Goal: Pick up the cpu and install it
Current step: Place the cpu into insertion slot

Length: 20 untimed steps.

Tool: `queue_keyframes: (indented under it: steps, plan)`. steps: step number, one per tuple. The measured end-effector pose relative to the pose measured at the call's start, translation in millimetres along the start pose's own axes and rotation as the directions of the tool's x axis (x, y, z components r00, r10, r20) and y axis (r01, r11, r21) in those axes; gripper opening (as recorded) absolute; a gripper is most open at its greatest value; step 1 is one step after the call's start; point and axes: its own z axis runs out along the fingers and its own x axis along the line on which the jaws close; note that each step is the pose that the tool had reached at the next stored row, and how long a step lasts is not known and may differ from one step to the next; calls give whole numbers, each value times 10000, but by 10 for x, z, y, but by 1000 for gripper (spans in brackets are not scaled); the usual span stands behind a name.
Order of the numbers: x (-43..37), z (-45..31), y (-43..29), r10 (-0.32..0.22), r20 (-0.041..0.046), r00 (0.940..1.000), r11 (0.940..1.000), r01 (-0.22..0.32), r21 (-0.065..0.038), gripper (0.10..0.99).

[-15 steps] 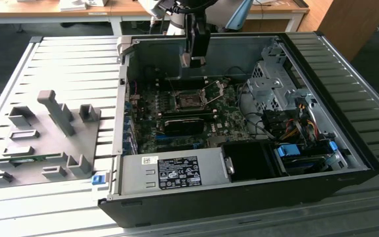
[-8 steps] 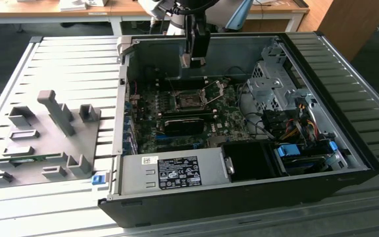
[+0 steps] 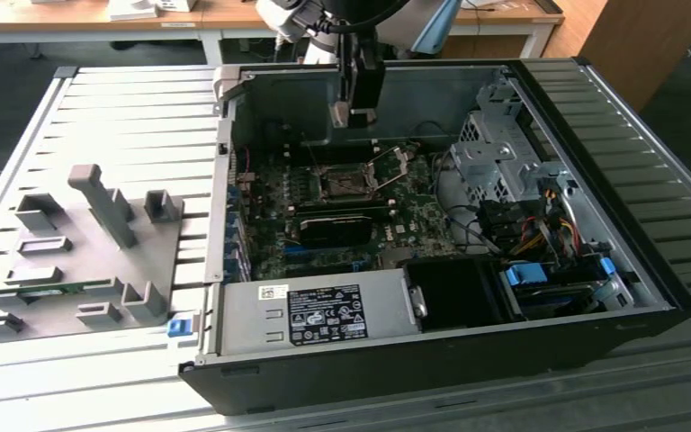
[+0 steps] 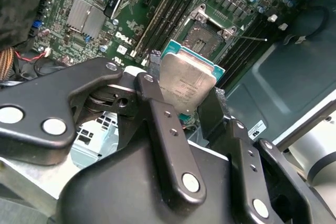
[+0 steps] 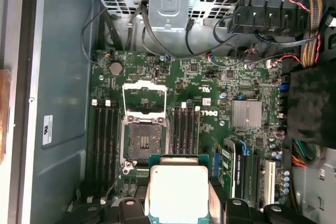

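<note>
Misalignment is the risk: the gripper [image 4: 184,100] pinches the cpu [image 4: 186,74] by two opposite edges, and the open socket [image 5: 142,140] lies below, just beyond its fingertips — a skewed or offset descent could bend pins.

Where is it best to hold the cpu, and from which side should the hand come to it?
Take the cpu by two opposite edges, closing in from both sides, as the hand holds it now. It is flat and square, so those edges are parallel and the shiny top is left free.
</note>
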Motion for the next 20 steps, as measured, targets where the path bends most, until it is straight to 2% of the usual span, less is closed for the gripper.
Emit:
queue_keyframes:
  steps: [4,20]
  plan:
    - [0,37,11,-168,-7,9999,9999,168,2,533]
    - [0,114,10,-171,-8,9999,9999,171,2,533]
